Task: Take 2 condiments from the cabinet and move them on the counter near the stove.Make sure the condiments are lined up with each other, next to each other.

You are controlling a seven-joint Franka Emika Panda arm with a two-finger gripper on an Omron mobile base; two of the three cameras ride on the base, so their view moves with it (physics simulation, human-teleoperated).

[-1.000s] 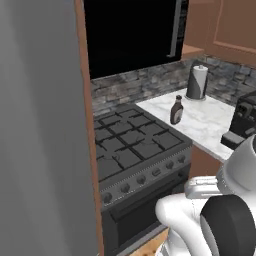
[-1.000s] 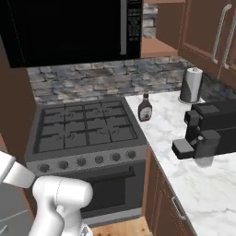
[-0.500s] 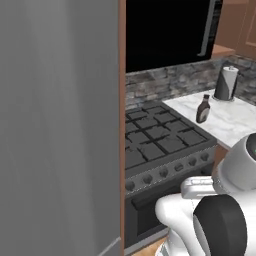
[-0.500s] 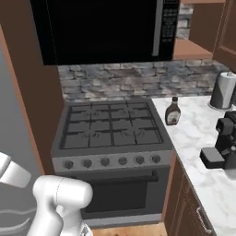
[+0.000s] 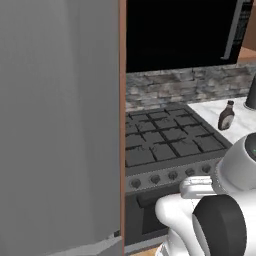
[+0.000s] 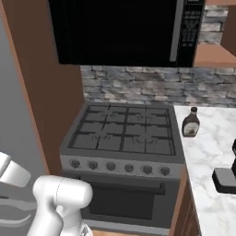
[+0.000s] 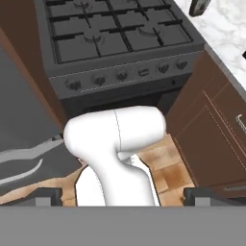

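Centre of the right base frame: stove [image 6: 124,138], black, grates bare; counter [image 6: 209,147], white marble at right edge; dark brown bottle [image 6: 191,122] — upright on the marble just beside the stove, not moved; gripper [image 7: 122,197] — jaws wide, empty.

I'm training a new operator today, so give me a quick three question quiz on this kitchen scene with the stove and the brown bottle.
1. True or false: the dark brown bottle stands upright on the counter.
2. On which side of the stove does the bottle stand in the right base view? A) left B) right C) on the grates
3. What colour is the bottle's cap?

Key: 1 true. 2 B. 3 black.
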